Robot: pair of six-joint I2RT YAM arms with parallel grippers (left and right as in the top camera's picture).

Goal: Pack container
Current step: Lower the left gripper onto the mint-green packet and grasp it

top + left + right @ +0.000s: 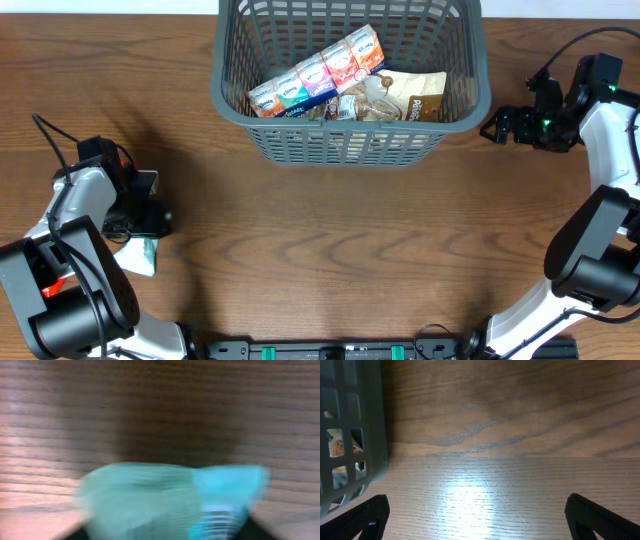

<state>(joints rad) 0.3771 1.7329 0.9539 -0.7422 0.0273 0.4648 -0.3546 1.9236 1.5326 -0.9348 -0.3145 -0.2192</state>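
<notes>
The container (455, 120), a large dark grey-blue lattice basket, stands at the back centre and holds a row of small snack boxes (318, 75) and a brown pouch (415, 97). Its corner also shows in the right wrist view (367, 435). My left gripper (148, 220) is low over the table at the far left, at a green and teal snack pack (138, 257). The left wrist view is blurred; the pack (165, 500) fills the space between the half-open fingertips. My right gripper (492, 128) is open and empty just right of the container, its fingers (477, 517) over bare wood.
The table (330, 250) is dark wood. The container's right wall stands just left of the right gripper. Both arm bases sit at the front corners.
</notes>
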